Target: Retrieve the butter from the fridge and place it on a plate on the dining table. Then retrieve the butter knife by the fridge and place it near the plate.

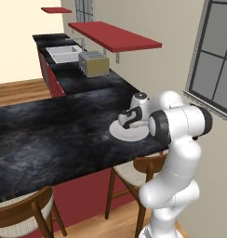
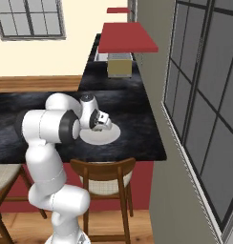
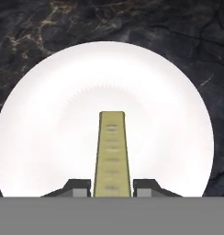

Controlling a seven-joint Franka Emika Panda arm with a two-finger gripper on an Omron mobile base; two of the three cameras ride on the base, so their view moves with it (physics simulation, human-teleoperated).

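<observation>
Gripper [image 3: 112,187]: bottom centre of hand view, fingers [image 3: 78,187] clamped on either side of butter [image 3: 112,151].
Butter: pale yellow-olive stick, running up frame centre over plate [image 3: 49,137]; contact with plate unclear.
Plate: white, round, on dining table [image 3: 36,27], black marble-look.
Left base view: toaster [image 1: 93,63] upper centre; red shelf [image 1: 114,36] above; wooden chair [image 1: 138,174] at lower centre.

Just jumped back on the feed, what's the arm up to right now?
The gripper is shut on the butter, holding the stick over the middle of the white plate on the dining table. Whether the butter touches the plate I cannot tell. It has not been let go yet, so the butter step is nearly done. A toaster sits farther back on the counter.
</observation>
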